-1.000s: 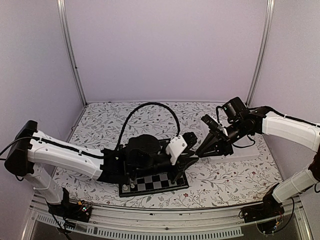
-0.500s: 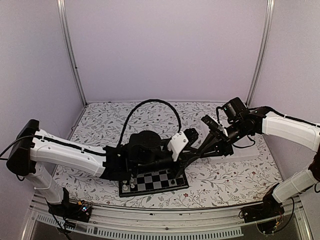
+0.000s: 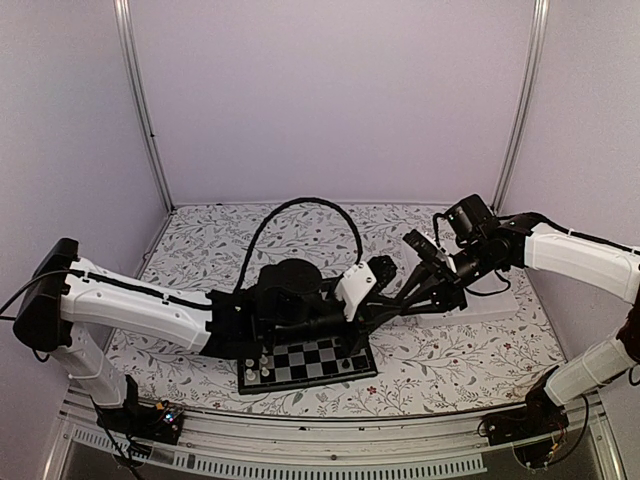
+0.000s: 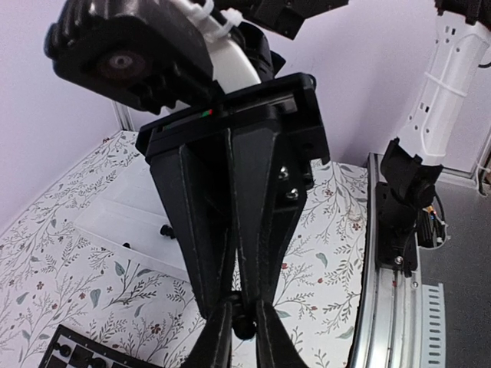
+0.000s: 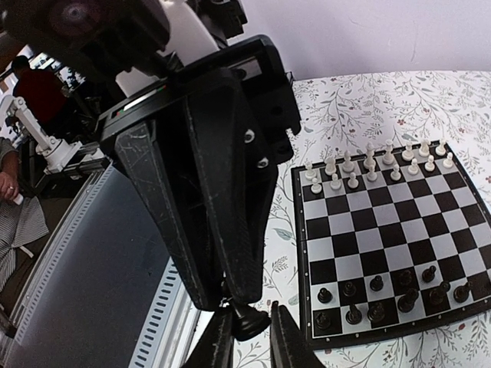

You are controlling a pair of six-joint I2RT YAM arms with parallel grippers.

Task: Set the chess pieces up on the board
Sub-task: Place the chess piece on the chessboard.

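Observation:
The two grippers meet tip to tip in mid-air just right of the board [image 3: 310, 384]. Between them hangs one black chess piece [image 5: 250, 323]. My left gripper [image 4: 242, 307] is shut on its rounded head [image 4: 242, 326]. My right gripper [image 5: 250, 307] straddles its wide base, with the jaws close on both sides; I cannot tell whether they still press it. In the top view the left gripper [image 3: 390, 316] and right gripper [image 3: 402, 309] hide the piece. Several black chess pieces [image 5: 383, 295] stand along the board's right side, and white chessmen [image 5: 368, 165] along its left side.
A white tray [image 3: 492, 302] lies right of the board under the right arm, with a few black chessmen [image 4: 165, 230] in it. The left arm's black cable [image 3: 300, 210] arches over the table's middle. The metal rail [image 3: 330, 430] runs along the near edge.
The left gripper stayed up at the right gripper's tips. Its jaws narrowed onto the piece, while the right gripper's jaws eased apart a little.

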